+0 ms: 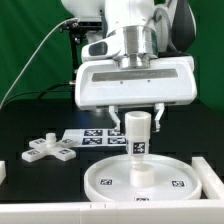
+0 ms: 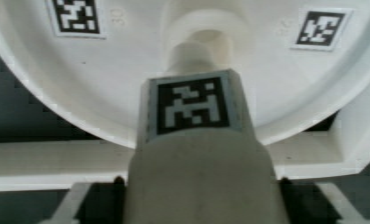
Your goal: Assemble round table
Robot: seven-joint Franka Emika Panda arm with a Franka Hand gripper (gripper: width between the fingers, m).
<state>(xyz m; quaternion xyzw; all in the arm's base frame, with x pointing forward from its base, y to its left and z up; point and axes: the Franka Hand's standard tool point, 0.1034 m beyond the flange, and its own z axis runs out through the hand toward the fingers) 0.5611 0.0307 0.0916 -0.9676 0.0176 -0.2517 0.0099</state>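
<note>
The large round rimmed disc (image 1: 138, 178) lies flat on the black table, tags on its face. My gripper (image 1: 137, 121) is shut on the short thick cylinder (image 1: 137, 133) and holds it upright over the disc's central hub (image 1: 142, 170); whether its lower end touches the hub I cannot tell. In the wrist view the tagged cylinder (image 2: 196, 140) fills the middle, its far end over the hub (image 2: 207, 45) of the disc (image 2: 146, 55). The dark fingers (image 2: 102, 195) press both its sides. The small cross-shaped piece (image 1: 46, 151) lies on the table at the exterior view's left.
The marker board (image 1: 92, 137) lies behind the disc. White bars sit at the front edge (image 1: 40, 210), at the exterior view's right edge (image 1: 207, 172) and at the exterior view's left edge (image 1: 3, 172). A green backdrop stands behind.
</note>
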